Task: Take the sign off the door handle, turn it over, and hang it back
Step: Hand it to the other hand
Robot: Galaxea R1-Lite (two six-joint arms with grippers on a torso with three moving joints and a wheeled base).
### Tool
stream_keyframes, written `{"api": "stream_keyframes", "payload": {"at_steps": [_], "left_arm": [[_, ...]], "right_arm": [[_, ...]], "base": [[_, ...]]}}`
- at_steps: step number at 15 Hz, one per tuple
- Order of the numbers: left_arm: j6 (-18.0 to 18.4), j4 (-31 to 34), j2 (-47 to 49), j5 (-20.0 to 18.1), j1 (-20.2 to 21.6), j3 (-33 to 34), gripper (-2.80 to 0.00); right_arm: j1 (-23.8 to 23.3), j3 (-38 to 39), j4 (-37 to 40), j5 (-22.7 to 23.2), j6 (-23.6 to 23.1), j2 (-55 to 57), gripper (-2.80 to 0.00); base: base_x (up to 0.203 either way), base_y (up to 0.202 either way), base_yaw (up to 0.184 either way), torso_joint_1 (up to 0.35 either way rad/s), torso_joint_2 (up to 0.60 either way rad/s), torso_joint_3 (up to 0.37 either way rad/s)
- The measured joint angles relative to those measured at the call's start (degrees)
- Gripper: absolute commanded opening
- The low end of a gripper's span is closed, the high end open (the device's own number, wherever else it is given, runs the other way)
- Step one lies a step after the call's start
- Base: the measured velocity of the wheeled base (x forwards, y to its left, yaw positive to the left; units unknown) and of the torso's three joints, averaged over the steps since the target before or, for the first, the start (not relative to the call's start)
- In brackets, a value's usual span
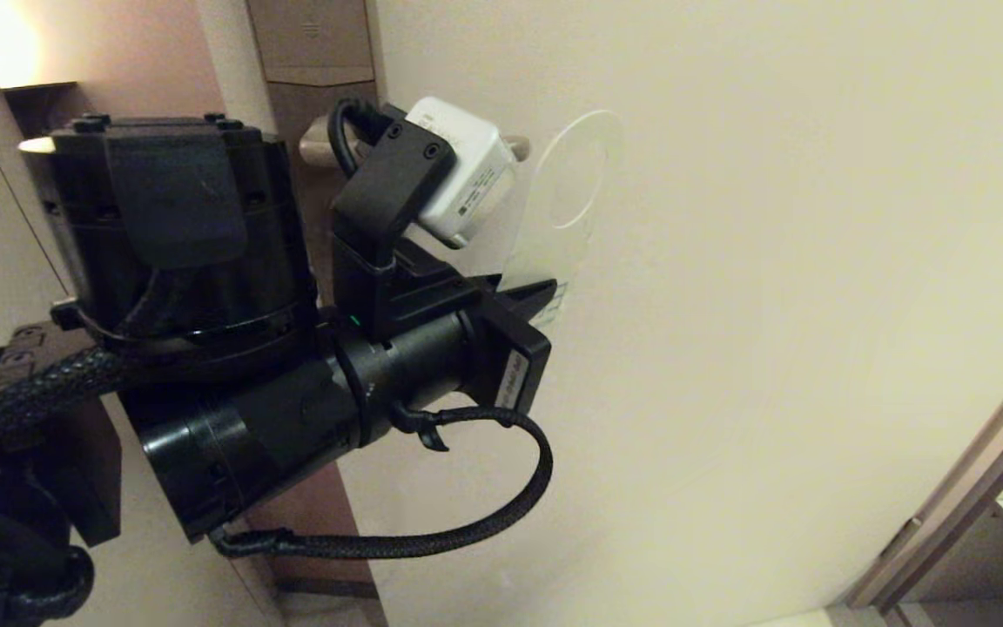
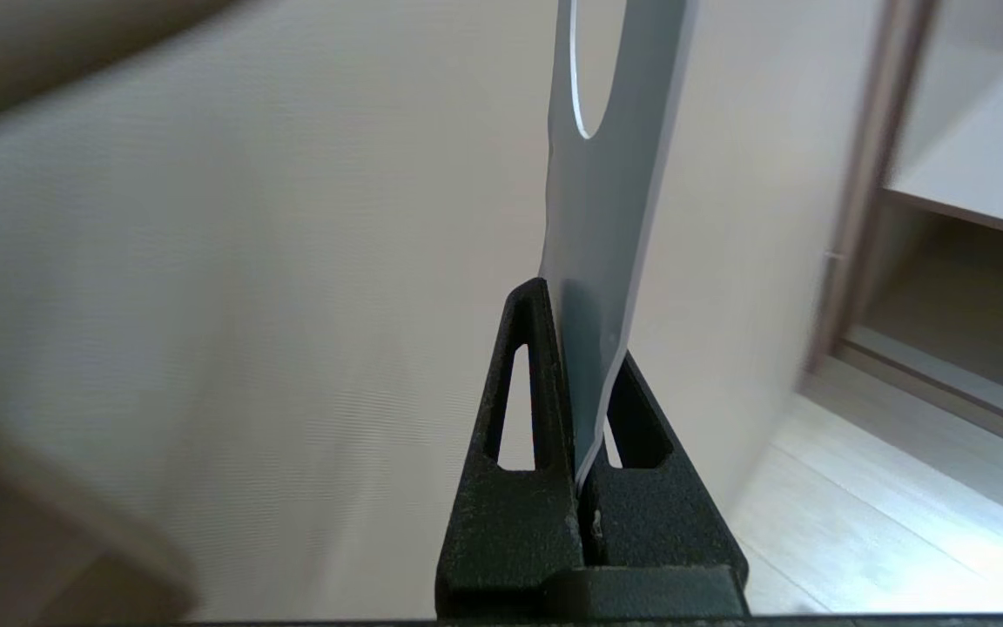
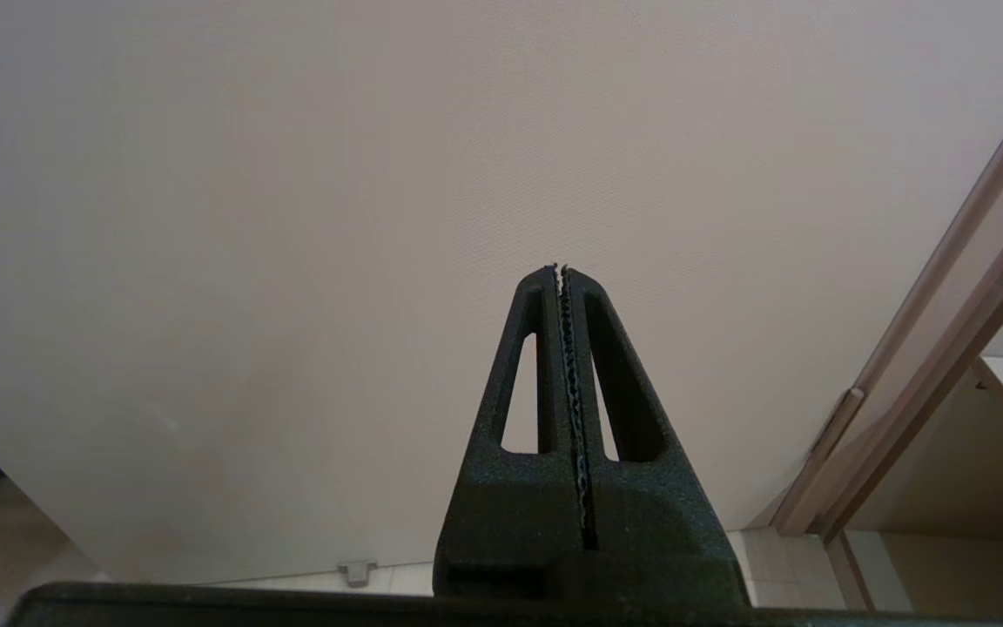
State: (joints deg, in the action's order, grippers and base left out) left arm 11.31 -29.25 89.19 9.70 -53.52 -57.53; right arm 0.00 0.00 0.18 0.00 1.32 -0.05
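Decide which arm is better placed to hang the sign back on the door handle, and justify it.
Left. The left gripper is shut on the sign, just beside the door handle. The right gripper is shut, empty, facing bare door.

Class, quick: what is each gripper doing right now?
Left gripper: shut on the sign.
Right gripper: shut, holding nothing.

The door handle [image 1: 319,144] is sticking out from its brown lock plate [image 1: 314,96] on the door [image 1: 771,261], bearing nothing; the floor [image 2: 885,531] is lying bare below.
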Motion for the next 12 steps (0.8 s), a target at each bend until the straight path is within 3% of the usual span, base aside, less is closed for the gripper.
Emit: {"api": "stream_keyframes", "payload": {"at_steps": [6,12], "left_arm": [[-1.1,0.4,-0.3,-2.2,-5.5,0.4,-2.8],[-3.0,0.6,-3.2,-13.8,-7.1,3.4,-2.8]], "right_arm": [[0.0,0.0,0.0,0.0,0.0,0.0,-2.8],[0.0,0.0,0.0,0.0,0.0,0.0,-2.8]], "base": [[0.0,0.0,0.0,0.0,0.0,0.0],[0.0,0.0,0.0,0.0,0.0,0.0]]}}
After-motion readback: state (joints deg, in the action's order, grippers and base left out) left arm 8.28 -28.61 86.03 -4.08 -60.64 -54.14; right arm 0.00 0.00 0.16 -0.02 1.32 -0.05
